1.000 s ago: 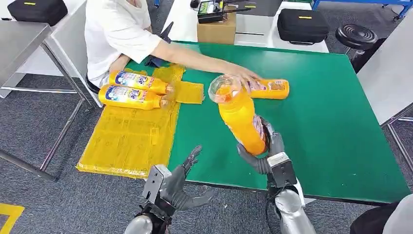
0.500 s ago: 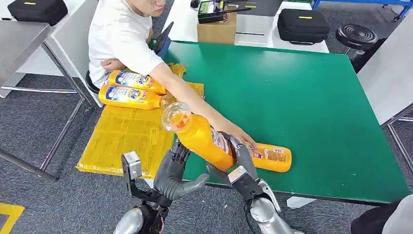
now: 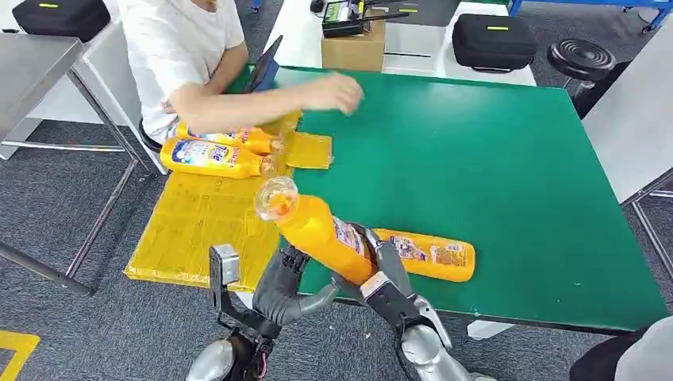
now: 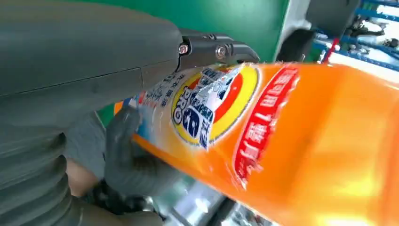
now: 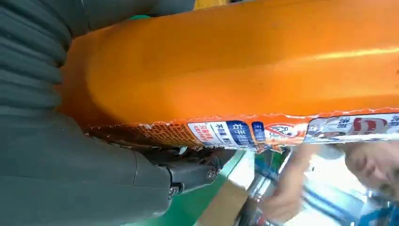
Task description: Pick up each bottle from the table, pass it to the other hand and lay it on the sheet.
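My right hand (image 3: 382, 274) grips the lower part of an orange bottle (image 3: 321, 232) and holds it tilted over the table's front edge, with the clear cap (image 3: 276, 198) toward the yellow sheet (image 3: 198, 230). My left hand (image 3: 284, 284) lies just under the bottle, its fingers reaching up behind it and its thumb spread away. Close up, the bottle's label (image 4: 211, 103) sits beside the right hand's fingers. In the right wrist view the bottle (image 5: 235, 70) lies across my right hand (image 5: 94, 155). A second orange bottle (image 3: 428, 254) lies on the green table (image 3: 492, 159) by my right hand.
Two bottles (image 3: 210, 156) (image 3: 230, 136) lie on the far end of the sheet. A seated person reaches a hand (image 3: 333, 91) over the table's far left part. A cardboard box (image 3: 353, 48) and a black case (image 3: 492, 40) stand behind the table. A metal table (image 3: 32, 63) is at the left.
My right hand carried the bottle from mid-table down to my left hand. The person slid the second bottle to the front edge, let go and drew the arm back.
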Controlling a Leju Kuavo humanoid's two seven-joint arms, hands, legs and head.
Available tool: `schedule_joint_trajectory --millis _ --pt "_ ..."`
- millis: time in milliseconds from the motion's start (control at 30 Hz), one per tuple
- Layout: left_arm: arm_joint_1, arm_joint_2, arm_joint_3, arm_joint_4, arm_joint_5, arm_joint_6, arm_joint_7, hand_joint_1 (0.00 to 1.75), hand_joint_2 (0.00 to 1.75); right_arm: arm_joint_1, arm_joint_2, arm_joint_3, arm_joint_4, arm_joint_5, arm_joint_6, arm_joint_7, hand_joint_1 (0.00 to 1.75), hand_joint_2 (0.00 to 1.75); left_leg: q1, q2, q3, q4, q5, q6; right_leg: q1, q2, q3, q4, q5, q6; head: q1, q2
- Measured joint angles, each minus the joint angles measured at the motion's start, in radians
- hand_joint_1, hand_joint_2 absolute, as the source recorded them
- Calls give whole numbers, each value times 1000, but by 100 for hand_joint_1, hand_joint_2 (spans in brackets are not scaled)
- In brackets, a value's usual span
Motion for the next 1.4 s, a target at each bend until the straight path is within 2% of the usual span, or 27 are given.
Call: schedule_joint_trajectory --millis 100,133,200,600,700,733,767,833,867,900,933,967,1133,1400 --pt "-3 0 -3 37 -111 94 -43 0 175 -16 0 22 16 19 0 18 175 175 0 0 0 0 0 0 0 0 -1 0 0 0 0 0" --pt "-10 -2 -4 48 -227 196 -113 0 175 -26 0 39 19 -5 30 32 175 175 0 0 0 0 0 0 0 0 0 0 0 0 0 0" --pt "-17 -5 -5 52 -271 227 -141 0 175 -26 1 47 19 -24 49 34 175 175 0 0 0 0 0 0 0 0 0 0 0 0 0 0" --pt "-33 -24 2 60 -240 243 -139 0 175 -40 2 88 40 -36 106 41 175 175 0 0 0 0 0 0 0 0 0 0 0 0 0 0" --pt "-31 -30 7 61 -169 202 -124 2 175 -43 2 95 47 -45 131 37 175 175 0 0 0 0 0 0 0 0 0 0 0 0 0 0" --pt "-30 -35 9 61 -147 187 -124 68 175 -44 2 99 49 -49 139 34 175 175 0 0 0 0 0 0 0 0 0 0 0 0 0 0" --pt "-29 -39 11 59 -134 174 -124 175 175 -45 2 103 52 -55 146 30 175 175 0 0 0 0 0 0 0 0 0 0 0 0 0 0" --pt "-28 -42 14 50 -113 157 -129 175 175 -50 4 113 60 -64 158 23 175 175 0 0 0 0 0 0 0 0 0 0 0 0 0 0" --pt "-27 -42 15 45 -90 139 -124 175 175 -53 5 117 65 -68 161 20 162 175 0 0 0 0 0 0 0 0 0 0 0 0 0 0" --pt "-26 -42 20 41 -60 116 -108 175 175 -56 5 119 69 -73 163 15 3 175 0 0 0 0 0 0 0 0 0 0 0 0 0 0" --pt "-23 -41 28 37 -19 83 -85 175 175 -59 5 122 74 -76 166 9 0 175 0 0 0 0 0 0 0 0 0 0 0 0 0 0" --pt "-21 -40 36 36 5 64 -71 175 175 -61 5 124 76 -77 166 7 0 0 0 0 0 0 0 0 0 0 0 0 0 0 0 0" --pt "-16 -39 57 36 102 -20 -33 175 175 -64 5 127 90 -80 160 -8 0 0 0 0 0 0 0 0 0 0 0 0 0 0 0 0" --pt "-16 -41 112 36 200 -40 -19 175 175 -47 23 127 54 -90 50 -38 0 0 0 0 0 0 0 0 0 0 0 0 0 0 0 0"
